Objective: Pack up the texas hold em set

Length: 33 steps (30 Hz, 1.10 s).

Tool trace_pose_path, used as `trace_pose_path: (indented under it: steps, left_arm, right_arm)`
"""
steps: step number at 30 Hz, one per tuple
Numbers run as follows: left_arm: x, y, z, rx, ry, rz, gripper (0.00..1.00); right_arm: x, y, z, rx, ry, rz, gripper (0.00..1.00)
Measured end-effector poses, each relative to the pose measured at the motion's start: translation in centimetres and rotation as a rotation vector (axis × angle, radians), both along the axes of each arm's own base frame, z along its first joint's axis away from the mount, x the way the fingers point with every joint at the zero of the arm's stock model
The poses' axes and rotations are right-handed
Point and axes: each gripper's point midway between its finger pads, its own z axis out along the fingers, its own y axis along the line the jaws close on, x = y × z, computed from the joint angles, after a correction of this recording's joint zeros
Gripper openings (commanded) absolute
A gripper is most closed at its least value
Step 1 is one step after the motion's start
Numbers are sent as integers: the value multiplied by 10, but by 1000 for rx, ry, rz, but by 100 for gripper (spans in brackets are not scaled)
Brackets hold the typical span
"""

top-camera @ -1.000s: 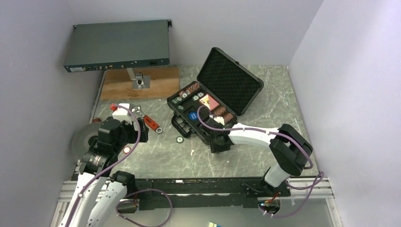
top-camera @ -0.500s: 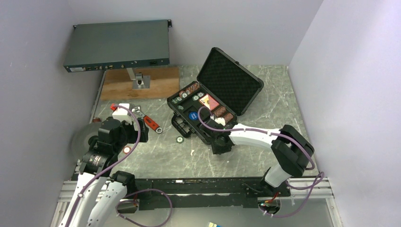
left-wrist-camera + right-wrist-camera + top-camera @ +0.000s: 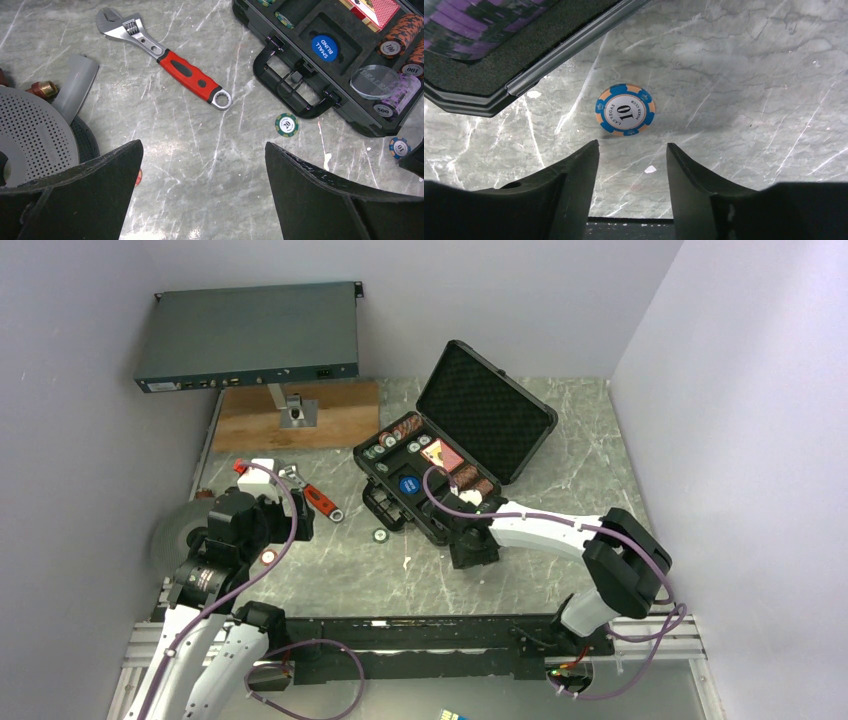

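Observation:
The black case [image 3: 486, 410] lies open at the table's middle, its foam tray [image 3: 345, 65] holding chip stacks, a red card deck [image 3: 378, 9], a blue disc [image 3: 324, 48] and a clear dealer button [image 3: 371, 82]. A blue-and-orange chip [image 3: 625, 109] lies on the table just outside the case's corner. My right gripper [image 3: 632, 150] is open, low over the table, with that chip just ahead of its fingertips. A green chip [image 3: 287, 124] lies by the case handle. My left gripper [image 3: 202, 165] is open and empty above bare table. A reddish chip [image 3: 268, 557] lies by its left finger.
A red-handled wrench [image 3: 170, 67] lies left of the case. A grey perforated disc [image 3: 30, 135] sits at the left edge. A flat grey rack box [image 3: 248, 335] stands on a wooden board [image 3: 340, 412] at the back left. Walls close in both sides.
My right gripper has shifted slightly right and nearer along the case's front corner. The left arm has not moved.

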Motion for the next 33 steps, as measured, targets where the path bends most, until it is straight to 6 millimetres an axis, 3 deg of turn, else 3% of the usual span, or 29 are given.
trace_pose_path:
  steps: [2, 6, 18, 33]
  left_arm:
    - [0, 0, 0, 0, 0, 0, 99]
    - [0, 0, 0, 0, 0, 0, 99]
    - [0, 0, 0, 0, 0, 0, 99]
    - [0, 0, 0, 0, 0, 0, 99]
  right_arm:
    - [0, 0, 0, 0, -1, 1, 66]
    - [4, 0, 0, 2, -10, 2, 67]
    - [29, 11, -11, 73, -69, -37, 63]
    - [26, 11, -12, 99, -116, -55, 58]
